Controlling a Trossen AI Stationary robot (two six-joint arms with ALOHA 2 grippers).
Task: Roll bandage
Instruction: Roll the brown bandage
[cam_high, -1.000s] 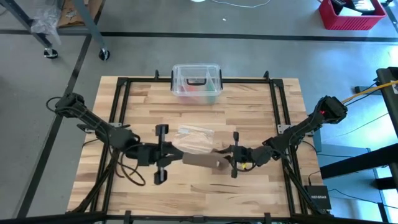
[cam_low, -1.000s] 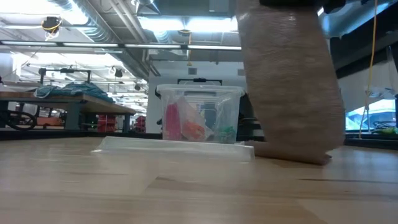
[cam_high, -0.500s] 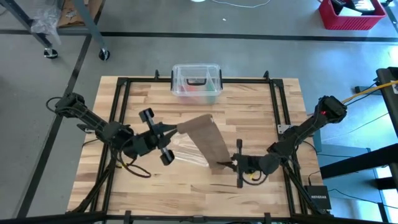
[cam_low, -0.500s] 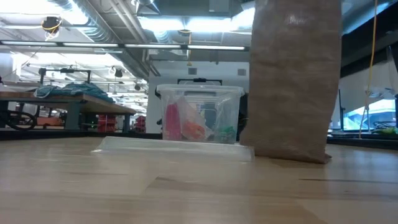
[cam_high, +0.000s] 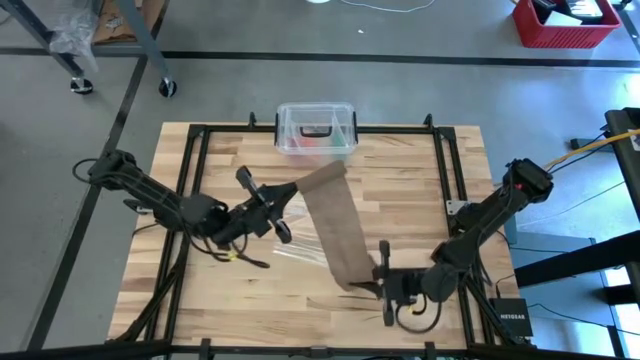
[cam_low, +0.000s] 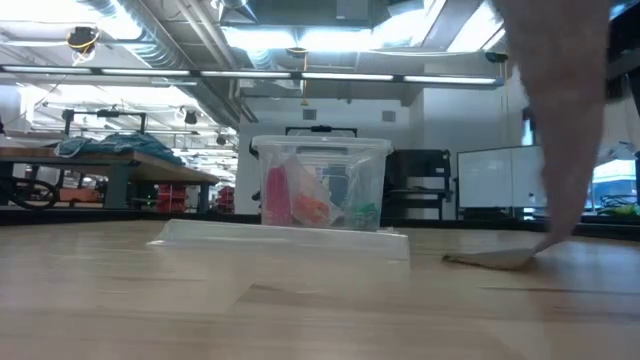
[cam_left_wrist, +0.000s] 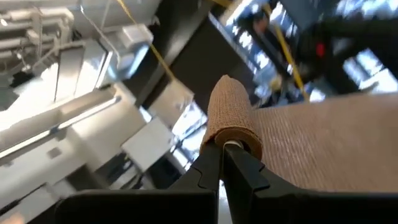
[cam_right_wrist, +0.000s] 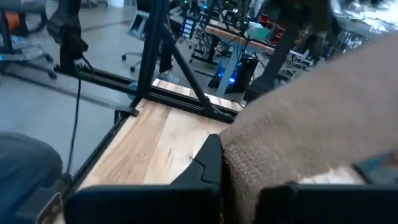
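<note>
The brown bandage (cam_high: 335, 225) hangs as a wide strip between my two grippers, slanting from the far middle of the table toward its near edge. My left gripper (cam_high: 291, 199) is shut on its far end, just in front of the clear box (cam_high: 316, 130). My right gripper (cam_high: 371, 286) is shut on its near end, close to the table's near edge. In the low view the bandage (cam_low: 560, 110) comes down from the top right, and a flat tan part (cam_low: 492, 260) seems to lie on the table. My left gripper pinches the bandage's far end between its two fingers at the end of a rolled-up part. The fingers come from the table's left, slanting a little upward. The strip (cam_left_wrist: 323, 149) runs away from them, lifted clear here. My right gripper pinches the bandage's near end (cam_right_wrist: 244, 163) between its two fingers, coming roughly level from the table's right. The fabric (cam_right_wrist: 311, 118) rises from the fingers toward the other arm. One layer or several, I cannot tell.
A clear plastic bag (cam_high: 298, 245) lies flat on the table under the strip, and shows in the low view (cam_low: 280, 238). The clear box with the black handle (cam_low: 322, 185) stands at the far middle. A black frame (cam_high: 450, 170) runs around the tabletop.
My left gripper has swung toward the far edge and rolled, carrying its end of the bandage up toward the clear box. My right gripper has gone toward the near edge and risen. The bandage, a wide strip hanging down between them before, is now drawn out into a long slanting strip.
</note>
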